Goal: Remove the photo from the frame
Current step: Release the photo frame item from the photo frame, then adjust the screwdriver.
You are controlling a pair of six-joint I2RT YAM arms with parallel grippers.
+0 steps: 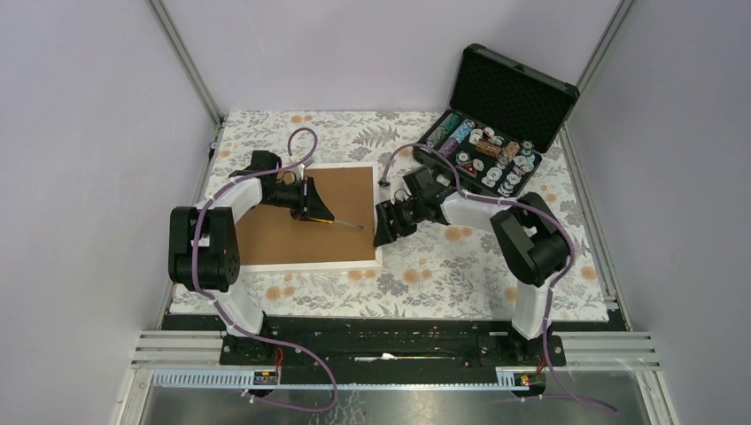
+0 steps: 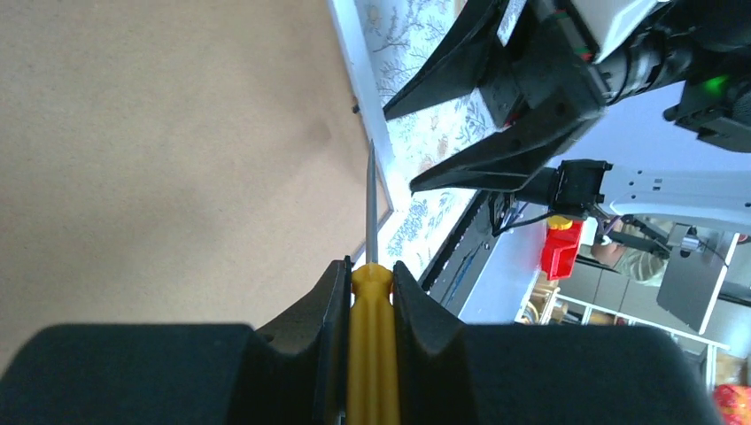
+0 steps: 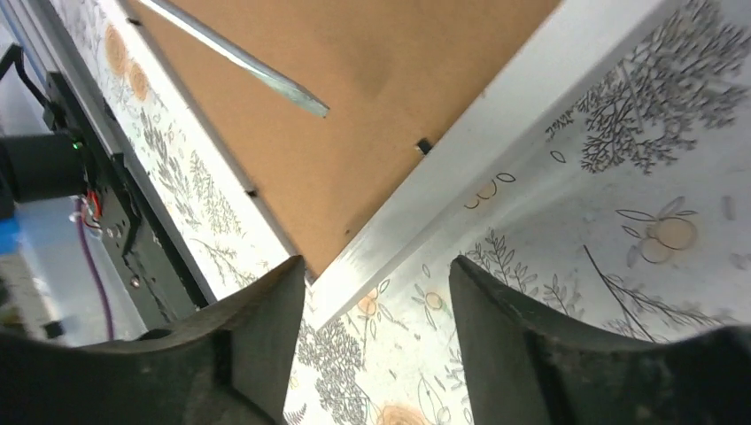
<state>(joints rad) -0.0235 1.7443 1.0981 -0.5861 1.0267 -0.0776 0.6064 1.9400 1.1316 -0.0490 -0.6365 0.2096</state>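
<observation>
The frame (image 1: pixel 310 264) lies face down on the table's left half, its brown fibreboard back (image 1: pixel 283 235) up inside a narrow white border. The photo is hidden beneath that back. My left gripper (image 1: pixel 317 211) hovers over the board, shut on a yellow-handled screwdriver (image 2: pixel 372 354). The screwdriver's steel shaft (image 2: pixel 371 204) points at the frame's right edge. My right gripper (image 1: pixel 383 232) stands open just beyond that edge, low over the tablecloth. In the right wrist view the white border (image 3: pixel 496 142) runs between my open fingers (image 3: pixel 376 266), and a small black retaining tab (image 3: pixel 424 145) sits on the rim near the screwdriver tip (image 3: pixel 301 102).
An open black case of poker chips (image 1: pixel 496 124) stands at the back right, its lid propped up. A floral cloth (image 1: pixel 460 266) covers the table. Grey walls and metal posts enclose the table on three sides.
</observation>
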